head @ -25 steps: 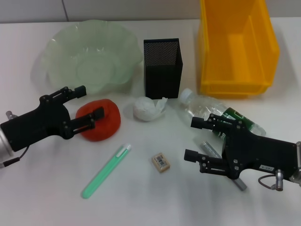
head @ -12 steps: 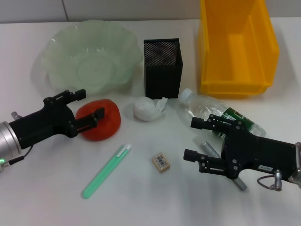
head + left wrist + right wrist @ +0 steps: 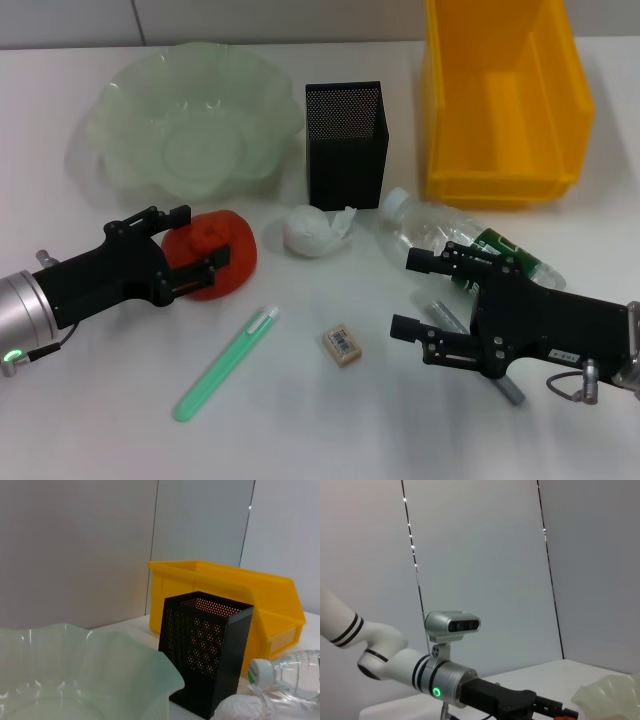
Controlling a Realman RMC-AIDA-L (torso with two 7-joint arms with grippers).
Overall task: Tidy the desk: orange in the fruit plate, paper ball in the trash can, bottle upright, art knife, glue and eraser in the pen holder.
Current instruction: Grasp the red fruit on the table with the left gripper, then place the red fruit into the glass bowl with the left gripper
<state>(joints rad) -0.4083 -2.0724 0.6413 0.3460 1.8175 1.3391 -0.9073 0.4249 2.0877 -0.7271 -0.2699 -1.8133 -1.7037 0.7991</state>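
The red-orange orange (image 3: 225, 245) lies in front of the pale green fruit plate (image 3: 190, 140). My left gripper (image 3: 208, 235) is open, with one finger on each side of the fruit. The white paper ball (image 3: 315, 230) rests before the black mesh pen holder (image 3: 346, 143). The bottle (image 3: 450, 240) lies on its side, partly under my open right gripper (image 3: 403, 293). A beige eraser (image 3: 342, 344) sits at the front centre. The yellow trash can (image 3: 505, 95) stands at the back right. I cannot tell the art knife from the glue.
A slim green pen-shaped item with a white tip (image 3: 225, 362) lies left of the eraser. A grey stick (image 3: 445, 315) is partly hidden under my right gripper. The left wrist view shows the pen holder (image 3: 205, 650), the trash can (image 3: 225, 580) and the plate's rim (image 3: 125, 650).
My left gripper has dropped lower and come toward the table's front, so its fingers now sit around the orange. The right arm has not moved.
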